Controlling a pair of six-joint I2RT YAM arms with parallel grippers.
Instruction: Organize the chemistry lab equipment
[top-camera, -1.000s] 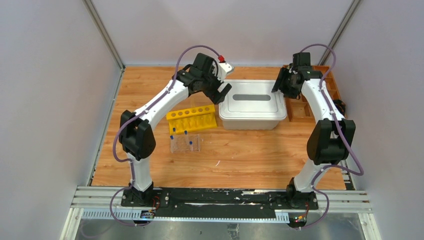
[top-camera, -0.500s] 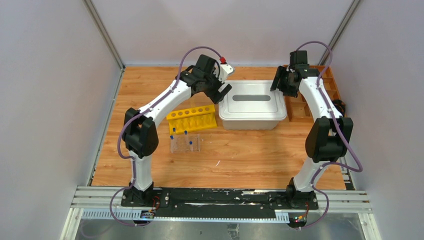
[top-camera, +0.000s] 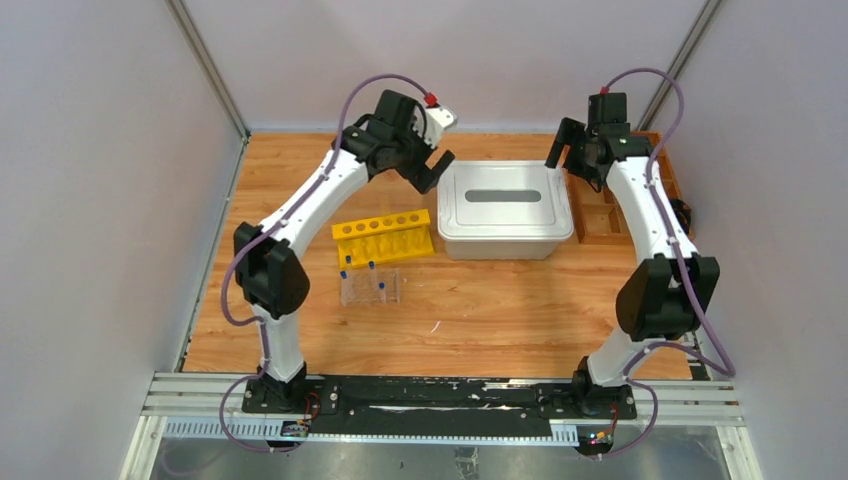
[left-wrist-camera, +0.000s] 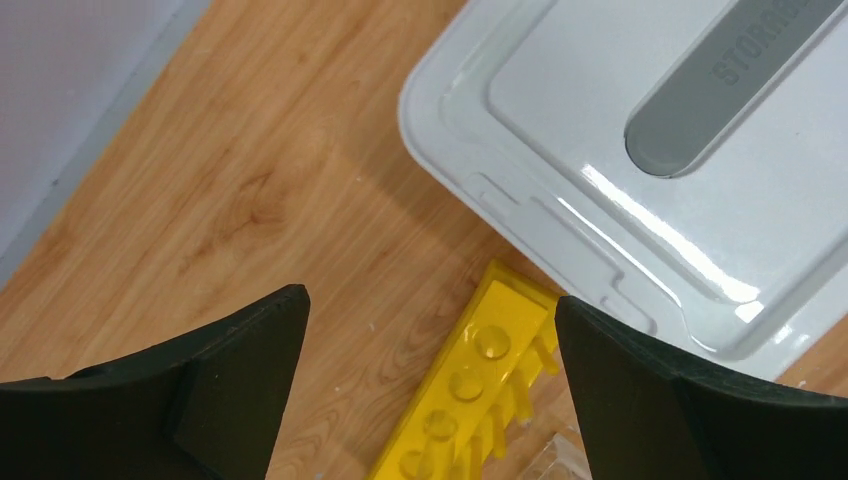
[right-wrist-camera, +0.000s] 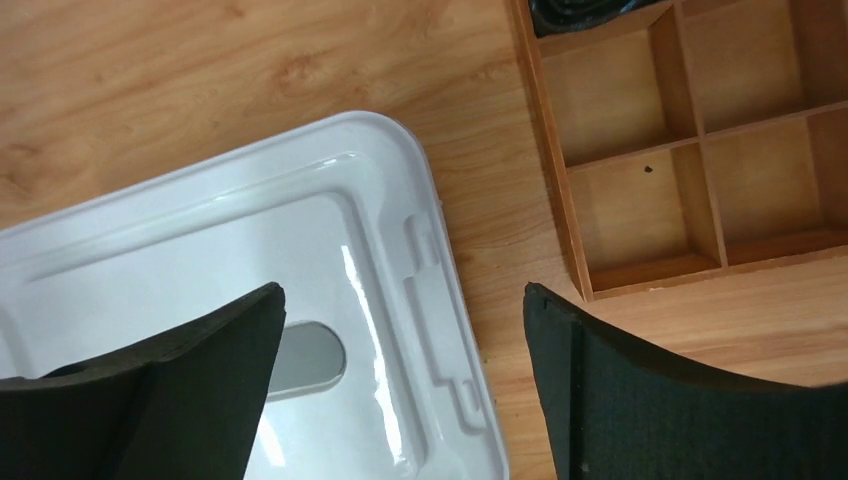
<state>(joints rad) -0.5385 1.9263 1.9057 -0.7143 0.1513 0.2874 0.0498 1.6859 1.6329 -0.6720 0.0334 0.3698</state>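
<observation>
A yellow tube rack (top-camera: 384, 237) lies left of a lidded white bin (top-camera: 506, 212); its end shows in the left wrist view (left-wrist-camera: 470, 390). A clear rack (top-camera: 370, 287) with blue-capped tubes (top-camera: 370, 266) stands in front of it. My left gripper (top-camera: 432, 172) is open and empty, raised above the bin's left edge. My right gripper (top-camera: 556, 150) is open and empty, raised above the bin's far right corner (right-wrist-camera: 400, 150). Glass vessels, the white triangle and the round dish are out of view.
A brown wooden compartment tray (top-camera: 604, 215) lies right of the bin; its cells (right-wrist-camera: 640, 190) look bare apart from a black part at the top. Grey walls enclose the table on three sides.
Both grippers have risen and pulled outward, away from the bin's sides. The left moved up and left, the right up and toward the back. The bin and racks have not moved.
</observation>
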